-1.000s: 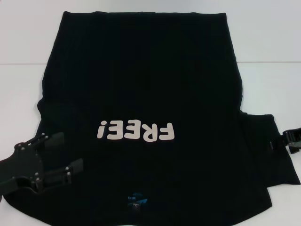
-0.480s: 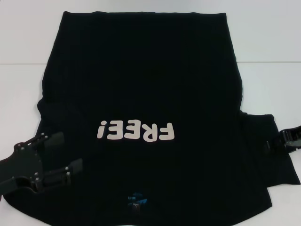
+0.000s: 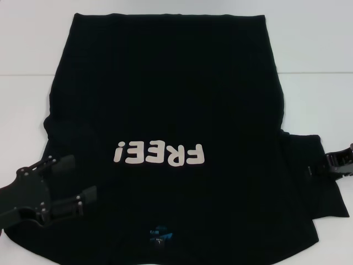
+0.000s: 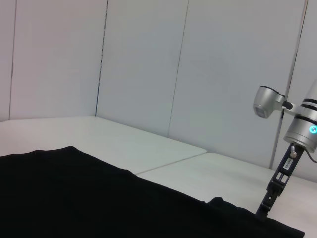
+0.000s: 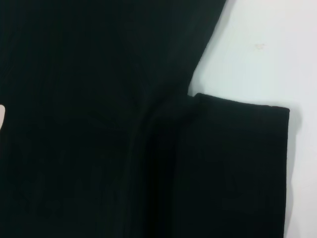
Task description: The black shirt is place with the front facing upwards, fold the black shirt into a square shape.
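Note:
The black shirt (image 3: 165, 99) lies flat on the white table (image 3: 320, 55), front up. Its pale "FREE!" lettering (image 3: 160, 154) and blue neck label (image 3: 160, 236) are toward me. My left gripper (image 3: 84, 178) is open and hovers over the shirt's near left part. My right gripper (image 3: 330, 164) is at the outer edge of the right sleeve (image 3: 309, 187) and appears shut on it. The left wrist view shows the shirt (image 4: 74, 198) and the right gripper (image 4: 267, 203) pointing down onto the sleeve edge. The right wrist view shows the shirt body (image 5: 99, 124) and the sleeve (image 5: 237, 168).
Bare white table surrounds the shirt at the far left (image 3: 27, 49) and right. A seam between two tabletops (image 3: 314, 73) runs across behind the sleeve. White wall panels (image 4: 148, 59) stand beyond the table.
My right gripper has moved a little inward toward the shirt body, and the sleeve's outer edge has shifted inward with it. The left gripper has barely moved.

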